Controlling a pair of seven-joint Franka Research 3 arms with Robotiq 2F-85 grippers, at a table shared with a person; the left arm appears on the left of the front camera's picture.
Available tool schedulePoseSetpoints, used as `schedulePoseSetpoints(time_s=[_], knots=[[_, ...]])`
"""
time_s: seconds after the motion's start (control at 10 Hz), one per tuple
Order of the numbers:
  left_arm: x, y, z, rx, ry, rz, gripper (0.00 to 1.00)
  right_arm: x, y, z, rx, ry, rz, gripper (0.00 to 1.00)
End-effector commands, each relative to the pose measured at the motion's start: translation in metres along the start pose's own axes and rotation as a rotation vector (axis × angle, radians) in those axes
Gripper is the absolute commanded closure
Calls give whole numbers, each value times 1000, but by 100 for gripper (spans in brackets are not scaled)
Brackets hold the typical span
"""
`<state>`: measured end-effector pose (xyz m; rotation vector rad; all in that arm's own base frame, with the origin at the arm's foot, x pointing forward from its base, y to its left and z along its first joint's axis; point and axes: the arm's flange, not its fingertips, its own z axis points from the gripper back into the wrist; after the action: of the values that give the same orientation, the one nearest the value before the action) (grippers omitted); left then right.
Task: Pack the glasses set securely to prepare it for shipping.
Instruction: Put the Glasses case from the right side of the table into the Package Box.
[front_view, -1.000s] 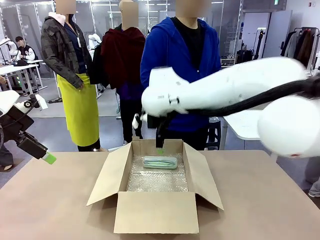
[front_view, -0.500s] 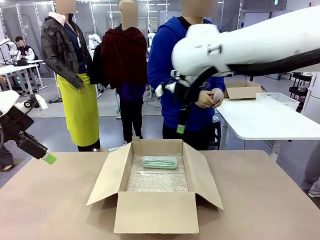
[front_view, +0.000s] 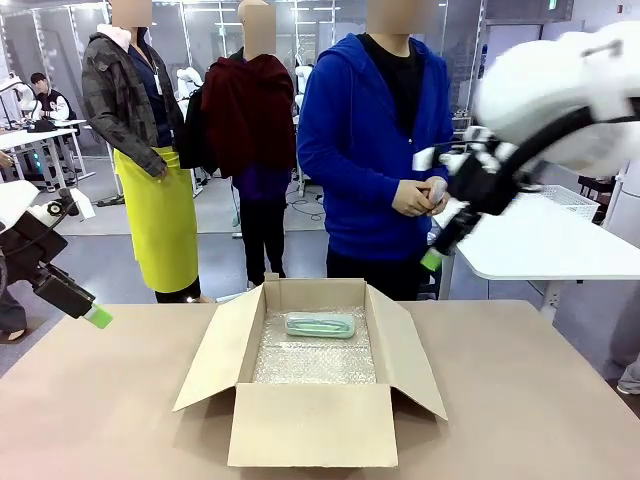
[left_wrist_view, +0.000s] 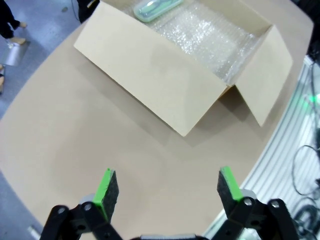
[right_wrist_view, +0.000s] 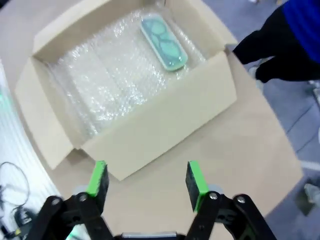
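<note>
A mint-green glasses case (front_view: 320, 324) is lying flat on a bubble-wrap lining (front_view: 312, 368) inside an open cardboard box (front_view: 312, 425), close to the box's far wall, at the middle of a brown table (front_view: 90, 410). All four flaps of the box are lying folded outward. The right gripper (front_view: 432, 262) is being held in the air past the box's far right corner, well above the tabletop and beside a person in a blue hoodie (front_view: 375, 130). In the right wrist view its green-padded fingers (right_wrist_view: 194, 179) are being held spread apart with nothing between them, and the box and the case are lying below. The left gripper (left_wrist_view: 166, 186) is being held near the table's left edge, well apart from the box. Its jaws are likewise being held wide apart and empty, pointing down at bare tabletop beside one of the box's flaps. The person's hands (front_view: 418, 196) are being clasped together at waist height around a small pale object, too little of which is being shown to tell what it is.
</note>
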<state>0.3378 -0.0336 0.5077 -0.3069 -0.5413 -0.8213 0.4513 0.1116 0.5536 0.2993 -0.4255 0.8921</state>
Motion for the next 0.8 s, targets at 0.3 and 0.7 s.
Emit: schedulePoseSetpoints(time_s=[0.3, 0.7], knots=[[-1, 1, 2, -17, -16, -7, 0, -115, 22, 60, -17, -55, -51, 22], [-1, 1, 2, -17, -16, -7, 0, -130, 19, 69, -29, -76, -68, 22]])
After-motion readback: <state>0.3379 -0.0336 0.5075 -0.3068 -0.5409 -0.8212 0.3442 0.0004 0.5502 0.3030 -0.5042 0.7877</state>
